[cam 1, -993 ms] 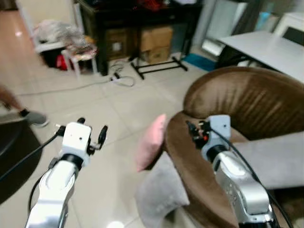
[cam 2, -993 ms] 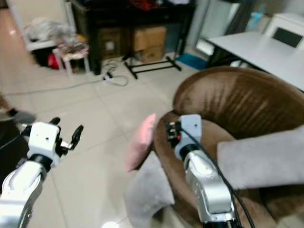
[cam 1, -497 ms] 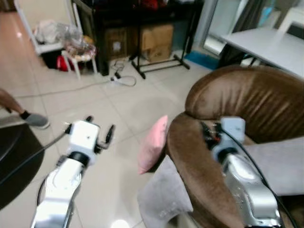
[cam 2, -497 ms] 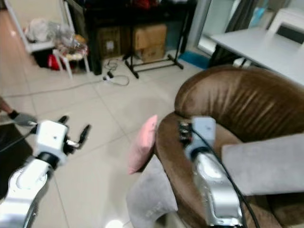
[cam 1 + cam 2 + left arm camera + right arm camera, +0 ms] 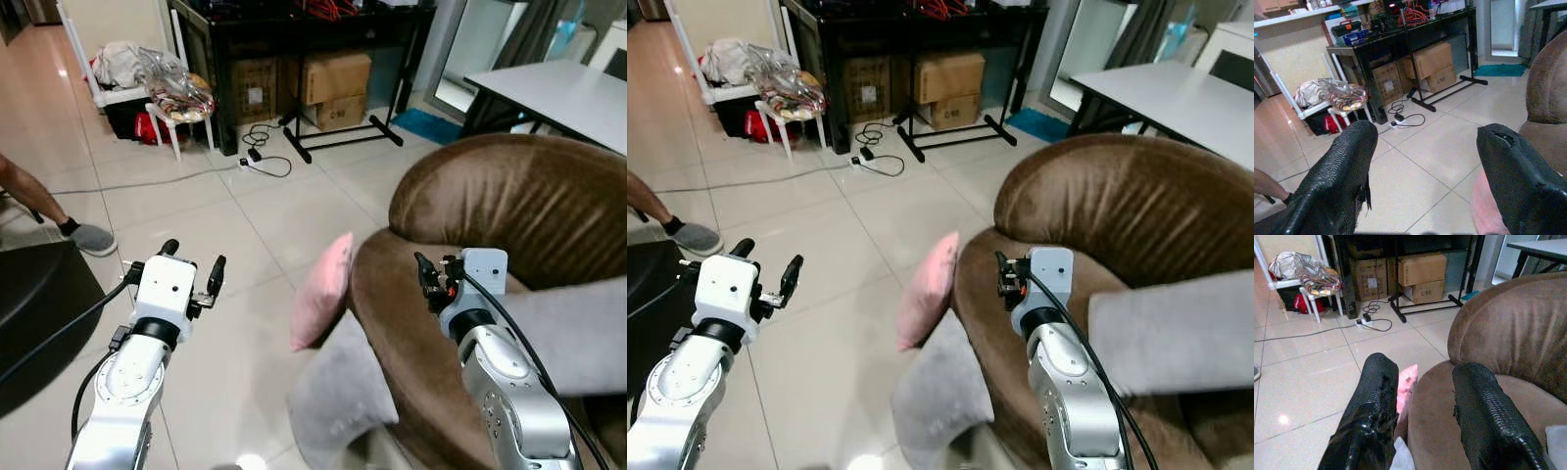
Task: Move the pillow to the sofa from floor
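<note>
A round brown sofa (image 5: 509,211) takes up the robot's right side, with a grey cushion (image 5: 578,333) lying across its seat. On the tiled floor (image 5: 245,220), the pink pillow (image 5: 321,292) stands on edge, leaning against the sofa's outer wall; a grey pillow (image 5: 338,397) rests against the sofa just below it, nearer the robot. Both grippers hang in the air, holding nothing. The left gripper (image 5: 191,264) hovers over open floor, well apart from the pink pillow, its jaws spread wide. The right gripper (image 5: 1003,277) is above the sofa's rim, well short of the pink pillow and high above it, its jaws also parted.

The right wrist view looks between the fingers (image 5: 1376,401) at the pillow's pink edge against the sofa. The left wrist view catches the pink pillow only at the frame's corner, beside one finger.

Farther off stand a black desk (image 5: 294,29) with cardboard boxes (image 5: 333,83) under it, a power strip and cables (image 5: 260,157), a white table (image 5: 558,88), and a person's leg and shoe (image 5: 59,220) at the left edge.
</note>
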Controlling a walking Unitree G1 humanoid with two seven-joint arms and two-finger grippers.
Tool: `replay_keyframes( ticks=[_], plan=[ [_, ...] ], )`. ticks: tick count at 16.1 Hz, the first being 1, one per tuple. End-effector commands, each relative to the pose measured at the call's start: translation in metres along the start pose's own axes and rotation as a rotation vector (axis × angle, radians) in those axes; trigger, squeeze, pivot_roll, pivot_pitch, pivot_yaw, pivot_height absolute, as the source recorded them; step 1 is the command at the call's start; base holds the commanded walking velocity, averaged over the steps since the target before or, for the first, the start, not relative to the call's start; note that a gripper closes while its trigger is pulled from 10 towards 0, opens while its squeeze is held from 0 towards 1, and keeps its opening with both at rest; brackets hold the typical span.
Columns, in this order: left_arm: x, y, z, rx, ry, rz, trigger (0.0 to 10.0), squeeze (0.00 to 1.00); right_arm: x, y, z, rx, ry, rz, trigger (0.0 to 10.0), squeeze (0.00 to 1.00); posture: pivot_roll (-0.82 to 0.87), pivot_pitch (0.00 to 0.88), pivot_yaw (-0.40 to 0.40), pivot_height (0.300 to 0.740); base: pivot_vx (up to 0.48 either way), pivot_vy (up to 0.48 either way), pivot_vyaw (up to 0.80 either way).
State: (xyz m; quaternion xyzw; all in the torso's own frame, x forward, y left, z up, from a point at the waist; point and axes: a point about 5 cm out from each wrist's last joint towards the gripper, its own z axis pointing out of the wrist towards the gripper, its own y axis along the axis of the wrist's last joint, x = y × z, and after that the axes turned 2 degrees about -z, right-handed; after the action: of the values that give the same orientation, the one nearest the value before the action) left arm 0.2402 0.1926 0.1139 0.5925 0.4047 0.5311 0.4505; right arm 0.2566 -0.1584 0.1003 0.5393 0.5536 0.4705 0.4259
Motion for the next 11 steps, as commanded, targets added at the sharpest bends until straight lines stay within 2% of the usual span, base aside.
replay_keyframes(
  ticks=[1, 6, 11],
  plan=[
    [-0.0023, -0.002, -0.0003, 0.007, 0.003, -0.012, 10.0, 0.0, -0.0028, -0.0006, 0.0006, -0.003, -0.009, -0.003, 10.0, 0.0, 0.03, 0.0, -0.06, 0.65, 0.0, 0.0, 0.0],
    [-0.0003, -0.0026, 0.0007, 0.003, 0.015, -0.022, 10.0, 0.0, -0.0006, -0.0003, 0.0012, -0.006, 0.005, -0.014, 10.0, 0.0, 0.03, 0.0, -0.065, 0.61, 0.0, 0.0, 0.0],
    [-0.0015, -0.0025, -0.0012, -0.005, 0.007, -0.045, 10.0, 0.0, 0.0006, -0.0022, 0.0026, 0.01, 0.01, -0.038, 10.0, 0.0, 0.04, 0.0, -0.069, 0.61, 0.0, 0.0, 0.0]
  ],
)
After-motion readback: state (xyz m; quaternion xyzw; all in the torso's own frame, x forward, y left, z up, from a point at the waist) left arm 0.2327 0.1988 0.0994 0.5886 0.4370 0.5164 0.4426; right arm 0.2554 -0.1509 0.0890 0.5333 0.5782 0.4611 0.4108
